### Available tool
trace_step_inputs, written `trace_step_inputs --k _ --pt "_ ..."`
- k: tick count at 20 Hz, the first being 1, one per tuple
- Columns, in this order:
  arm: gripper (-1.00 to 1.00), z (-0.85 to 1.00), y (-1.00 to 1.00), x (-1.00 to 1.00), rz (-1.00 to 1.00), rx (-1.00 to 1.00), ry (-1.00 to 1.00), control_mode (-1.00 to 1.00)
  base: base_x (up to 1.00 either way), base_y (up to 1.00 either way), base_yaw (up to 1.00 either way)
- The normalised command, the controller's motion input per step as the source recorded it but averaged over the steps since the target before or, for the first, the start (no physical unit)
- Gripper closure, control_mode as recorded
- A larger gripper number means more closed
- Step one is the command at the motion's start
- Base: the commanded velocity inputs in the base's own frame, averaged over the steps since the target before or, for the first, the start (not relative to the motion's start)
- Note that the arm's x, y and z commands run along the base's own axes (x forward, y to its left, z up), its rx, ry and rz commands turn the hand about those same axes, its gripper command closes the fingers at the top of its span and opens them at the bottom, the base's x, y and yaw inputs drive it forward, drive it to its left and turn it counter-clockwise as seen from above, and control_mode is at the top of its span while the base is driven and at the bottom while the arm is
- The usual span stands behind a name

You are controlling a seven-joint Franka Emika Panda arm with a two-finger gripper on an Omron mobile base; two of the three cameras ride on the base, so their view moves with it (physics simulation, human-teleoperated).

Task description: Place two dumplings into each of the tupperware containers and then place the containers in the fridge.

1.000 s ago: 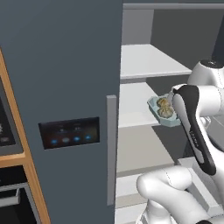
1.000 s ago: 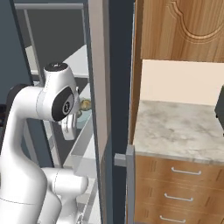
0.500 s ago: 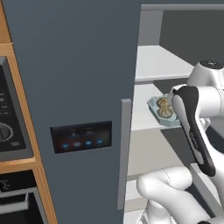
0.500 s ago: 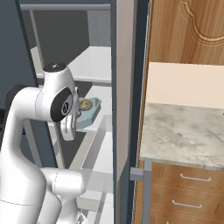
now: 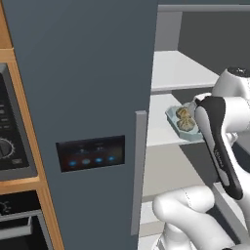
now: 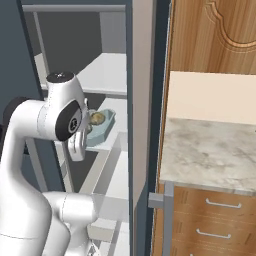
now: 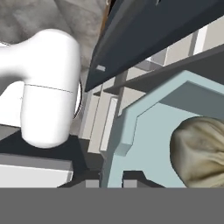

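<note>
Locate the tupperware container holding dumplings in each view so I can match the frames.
Left base view: tupperware container sits right of centre, at the fridge shelf's front edge, beside the arm's dark joint.
Right base view: container sits left of centre, just right of the arm's elbow, in the open fridge.
Hand view: container lower centre-right, a dumpling inside it.
Shared landmark: the dumplings in the tray.

No legible text, brand, number or sign was found on any surface. The fridge control panel [image 5: 91,153], at centre left of the left base view, carried only small blue-lit icons. Markings around the oven dial [image 5: 4,148] were too small to read.
</note>
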Motion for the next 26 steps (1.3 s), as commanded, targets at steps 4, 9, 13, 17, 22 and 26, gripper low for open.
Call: trace_step_inputs --k 4,9,13,17,22,26 --pt "1.0 0.02 0.11 0.16 0.0 0.0 -0.17 -1.0 0.0 0.0 0.0" --pt "1.0 -0.46 0.11 0.64 0.0 0.01 -0.01 -1.0 0.0 0.0 0.0" --pt "1.0 -0.66 -0.22 0.39 0.03 0.15 -0.03 -1.0 0.0 0.0 0.0" --pt "1.0 -0.32 -0.05 0.78 0.06 0.05 0.0 -1.0 0.0 0.0 0.0" --pt "1.0 -0.33 0.0 0.56 0.0 0.03 0.0 -1.0 0.0 0.0 0.0" --pt "1.0 -0.27 0.0 0.61 0.0 0.05 0.0 -1.0 0.0 0.0 0.0"
